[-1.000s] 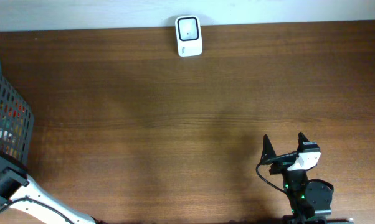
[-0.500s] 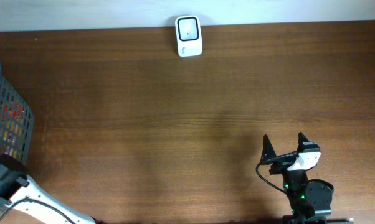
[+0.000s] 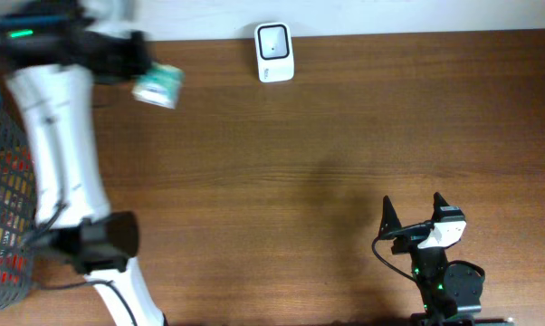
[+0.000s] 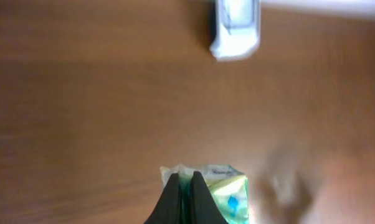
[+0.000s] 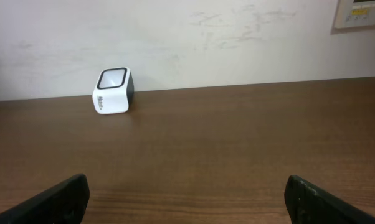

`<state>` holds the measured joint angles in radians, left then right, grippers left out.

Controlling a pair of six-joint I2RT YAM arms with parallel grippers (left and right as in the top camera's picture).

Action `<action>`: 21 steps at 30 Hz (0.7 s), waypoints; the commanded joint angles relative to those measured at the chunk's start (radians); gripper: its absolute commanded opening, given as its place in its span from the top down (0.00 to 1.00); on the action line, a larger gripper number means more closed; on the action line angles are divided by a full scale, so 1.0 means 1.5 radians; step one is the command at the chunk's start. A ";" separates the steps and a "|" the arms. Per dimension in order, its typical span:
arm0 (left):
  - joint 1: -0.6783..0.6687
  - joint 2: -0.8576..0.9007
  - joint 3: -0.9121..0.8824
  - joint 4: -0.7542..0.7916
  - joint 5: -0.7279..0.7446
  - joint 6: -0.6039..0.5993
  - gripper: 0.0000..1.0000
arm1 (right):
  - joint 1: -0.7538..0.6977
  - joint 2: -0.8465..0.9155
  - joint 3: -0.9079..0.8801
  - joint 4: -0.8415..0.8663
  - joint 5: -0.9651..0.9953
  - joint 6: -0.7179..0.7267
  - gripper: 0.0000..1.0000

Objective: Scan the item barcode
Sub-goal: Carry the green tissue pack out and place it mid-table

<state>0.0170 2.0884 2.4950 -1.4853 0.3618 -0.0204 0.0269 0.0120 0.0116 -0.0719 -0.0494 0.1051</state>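
Fingers (image 4: 170, 200) of the left gripper (image 4: 182, 182) are pressed together on the edge of a packet (image 4: 222, 194), a soft green-and-white pack with a small blue mark. Seen from overhead, the packet (image 3: 158, 88) hangs from the gripper (image 3: 138, 65) to the left of the scanner (image 3: 274, 52), near the same far edge of the table (image 3: 300, 163); motion blur hides any print on it. From the left wrist the scanner (image 4: 236, 28) lies ahead of the packet and a little to its right, well apart from it. The scanner is a small white block with a dark-framed window, standing right at the table's far edge against the wall (image 5: 237, 43). The right gripper (image 3: 413, 213) sits well apart from the scanner, toward the near edge and to the right, its jaws spread wide with nothing between them. A dark mesh basket (image 3: 5, 208) with colourful goods inside stands far left of the scanner. The tabletop is dark brown wood grain with a dull sheen; the wall behind the scanner is pale and scuffed.
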 commanded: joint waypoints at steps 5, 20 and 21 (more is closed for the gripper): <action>-0.235 -0.005 -0.415 0.398 -0.057 -0.203 1.00 | 0.004 -0.003 -0.004 -0.002 -0.004 0.003 0.01; -0.456 0.008 -0.554 0.551 -0.386 -0.400 0.58 | 0.004 -0.003 -0.004 -0.002 -0.004 0.003 0.01; -0.456 0.008 -0.553 0.551 -0.386 -0.400 0.29 | 0.004 -0.003 -0.004 -0.002 -0.004 0.003 0.01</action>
<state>-0.6682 2.1010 1.6695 -0.6609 -0.1886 -0.6106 0.0269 0.0120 0.0116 -0.0719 -0.0494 0.1051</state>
